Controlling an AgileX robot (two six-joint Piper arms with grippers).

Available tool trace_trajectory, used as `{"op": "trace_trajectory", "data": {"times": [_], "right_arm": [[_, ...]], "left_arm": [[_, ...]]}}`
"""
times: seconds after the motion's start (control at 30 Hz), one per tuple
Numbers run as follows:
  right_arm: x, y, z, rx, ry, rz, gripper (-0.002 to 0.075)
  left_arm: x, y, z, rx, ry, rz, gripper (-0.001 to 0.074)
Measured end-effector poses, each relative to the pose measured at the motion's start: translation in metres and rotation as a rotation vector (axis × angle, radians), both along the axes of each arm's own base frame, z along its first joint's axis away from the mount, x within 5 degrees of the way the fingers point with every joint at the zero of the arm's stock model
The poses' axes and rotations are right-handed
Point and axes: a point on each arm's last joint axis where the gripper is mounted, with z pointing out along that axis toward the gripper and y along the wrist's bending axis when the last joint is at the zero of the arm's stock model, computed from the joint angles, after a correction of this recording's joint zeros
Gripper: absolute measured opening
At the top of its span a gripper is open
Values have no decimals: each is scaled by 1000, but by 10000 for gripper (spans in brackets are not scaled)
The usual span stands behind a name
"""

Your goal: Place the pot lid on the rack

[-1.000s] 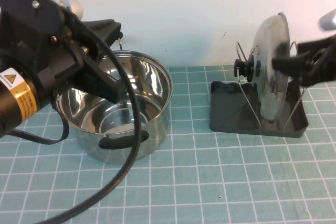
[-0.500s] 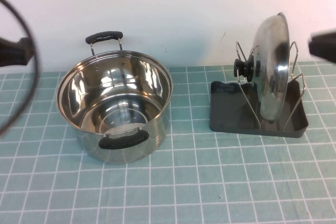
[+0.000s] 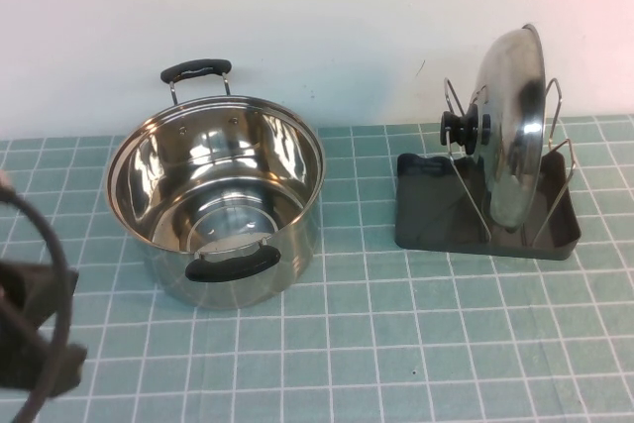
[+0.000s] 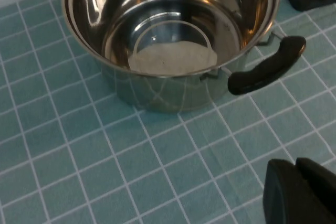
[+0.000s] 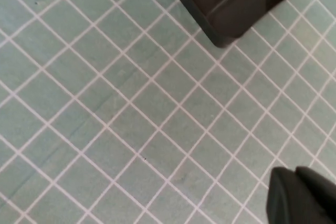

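The shiny pot lid (image 3: 515, 131) stands on edge in the black rack (image 3: 426, 225) at the right, held between the wire loops (image 3: 458, 106), its black knob (image 3: 460, 130) facing left. Nothing is touching the lid. My left gripper (image 4: 296, 169) is shut and empty, high over the mat in front of the steel pot (image 4: 173, 35). Only part of the left arm and its cable (image 3: 35, 344) shows in the high view, at the bottom left. My right gripper (image 5: 295, 174) is shut and empty over the mat, away from the rack's corner (image 5: 231, 3). It is outside the high view.
The open steel pot (image 3: 218, 195) with two black handles (image 3: 234, 264) stands left of centre on the green grid mat (image 3: 396, 344). A white wall (image 3: 327, 27) rises close behind the pot and the rack.
The left arm pulled back from above the pot to the bottom left corner. The right gripper moved away from the lid, closed and left the high view. The lid stays in the rack.
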Motion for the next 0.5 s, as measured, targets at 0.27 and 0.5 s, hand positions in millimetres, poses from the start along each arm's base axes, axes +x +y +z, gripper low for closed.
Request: {"op": "trace_trajectory", "data": {"times": [0.27, 0.5], "right_arm": [[-37, 8, -34, 94, -191, 30, 4], [-66, 42, -86, 415, -337, 313, 3]], "left_arm": [[-32, 14, -19, -61, -134, -45, -1], [-56, 22, -76, -201, -318, -81, -1]]}}
